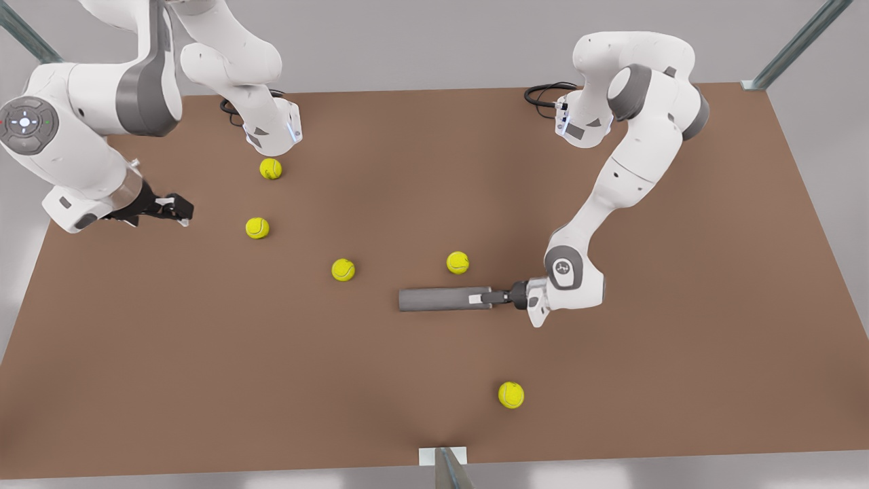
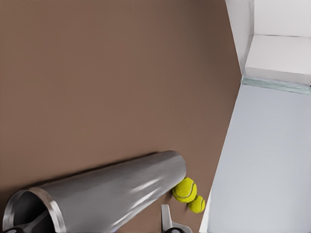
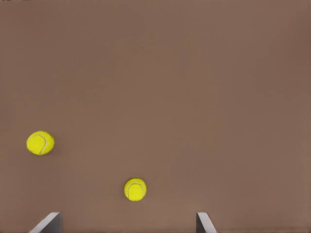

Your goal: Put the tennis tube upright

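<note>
The tennis tube (image 1: 438, 299), dark grey with a lighter rim, lies flat on the brown table (image 1: 679, 380) near the middle. In the left wrist view the tennis tube (image 2: 116, 191) runs away from its open end. My left gripper (image 1: 483, 297) is at the end of the tube toward the front view's right. It is open, and the tube wall lies between its fingers: one finger (image 2: 167, 219) is outside and the other sits in the tube's mouth. My right gripper (image 1: 178, 209) waits above the table at the front view's left, open and empty (image 3: 127, 225).
Several yellow tennis balls lie loose on the table: one just behind the tube (image 1: 457, 262), one at its left (image 1: 343, 269), one near the front edge (image 1: 510, 394), two at the back left (image 1: 257, 227), (image 1: 270, 168). Both arm bases stand at the back.
</note>
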You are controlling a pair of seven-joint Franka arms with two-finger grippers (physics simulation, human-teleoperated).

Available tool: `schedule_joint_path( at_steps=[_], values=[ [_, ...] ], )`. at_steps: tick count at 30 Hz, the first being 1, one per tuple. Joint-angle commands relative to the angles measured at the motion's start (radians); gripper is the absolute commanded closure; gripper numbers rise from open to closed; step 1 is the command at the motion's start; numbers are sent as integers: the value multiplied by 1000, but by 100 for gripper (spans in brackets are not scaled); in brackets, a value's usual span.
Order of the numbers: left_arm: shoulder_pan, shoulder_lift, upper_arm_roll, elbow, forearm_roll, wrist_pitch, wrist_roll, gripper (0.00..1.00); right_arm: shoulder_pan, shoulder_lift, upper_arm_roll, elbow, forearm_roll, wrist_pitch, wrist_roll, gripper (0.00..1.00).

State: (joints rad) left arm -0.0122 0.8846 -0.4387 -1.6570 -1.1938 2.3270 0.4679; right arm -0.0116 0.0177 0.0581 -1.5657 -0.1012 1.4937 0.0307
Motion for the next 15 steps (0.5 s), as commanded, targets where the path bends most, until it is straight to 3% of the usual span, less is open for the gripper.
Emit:
schedule_joint_path(
  at_steps=[1, 3, 6, 8, 15],
  values=[
    [0, 0, 0, 0, -20, 0, 0, 2, 44, 4, 0, 1, 0, 3, 0, 0],
    [1, 0, 0, 2, -35, 0, 2, 5, 32, 18, -1, 4, 2, 2, -8, 0],
    [11, -3, 0, 2, -41, -3, 20, 41, 25, 33, -12, 19, 2, -18, -5, 0],
    [15, -4, 0, 2, -49, -11, 28, 54, 27, 39, -12, 45, 0, -53, 3, 0],
    [15, -1, -2, 16, -141, -26, 84, 56, 24, 65, 29, 16, 46, 92, -70, 0]
  ],
)
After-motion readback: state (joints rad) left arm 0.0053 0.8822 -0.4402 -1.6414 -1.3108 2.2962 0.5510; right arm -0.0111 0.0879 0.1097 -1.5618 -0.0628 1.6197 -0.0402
